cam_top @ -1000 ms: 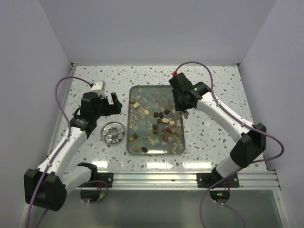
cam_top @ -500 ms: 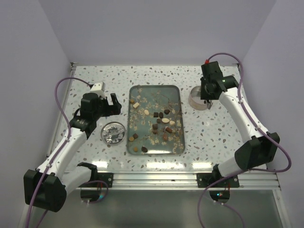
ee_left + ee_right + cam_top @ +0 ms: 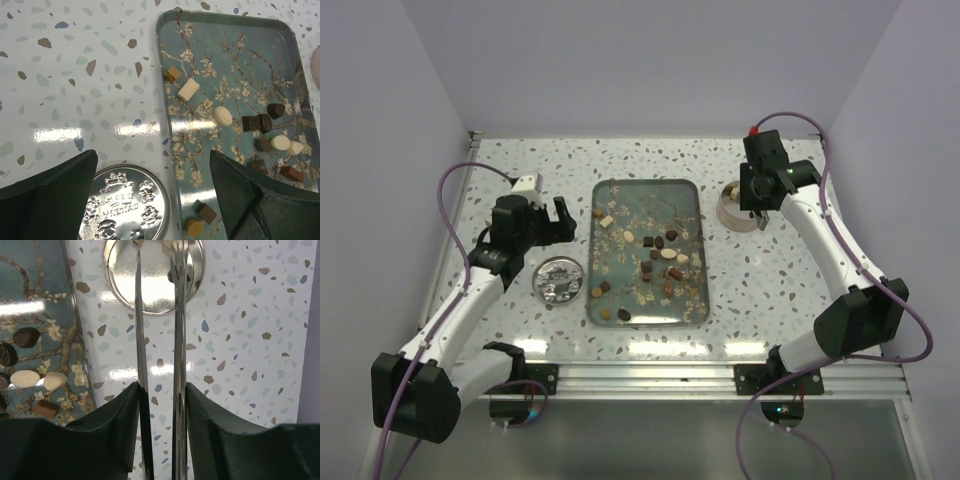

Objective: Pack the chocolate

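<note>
Several chocolates (image 3: 660,250), dark brown, cream and tan, lie on a rectangular blue floral tray (image 3: 645,190) in the middle of the table. The left wrist view shows the tray (image 3: 235,55) with a cream round (image 3: 222,115) and dark pieces (image 3: 257,122). My left gripper (image 3: 560,215) is open and empty, above the gap between tray and lid (image 3: 152,156). My right gripper (image 3: 757,195) is shut on metal tongs (image 3: 178,340), whose tips reach over an open round tin (image 3: 155,285) right of the tray. I cannot tell whether the tips hold anything.
A round silver embossed tin lid (image 3: 560,280) lies left of the tray, under my left gripper (image 3: 125,210). The round tin (image 3: 732,205) stands at the back right. Pale blossoms are printed on the tray. White walls close in the speckled table (image 3: 520,170).
My right arm has swung from above the tray's upper right to over the round tin and now holds there. The left arm has barely moved.
</note>
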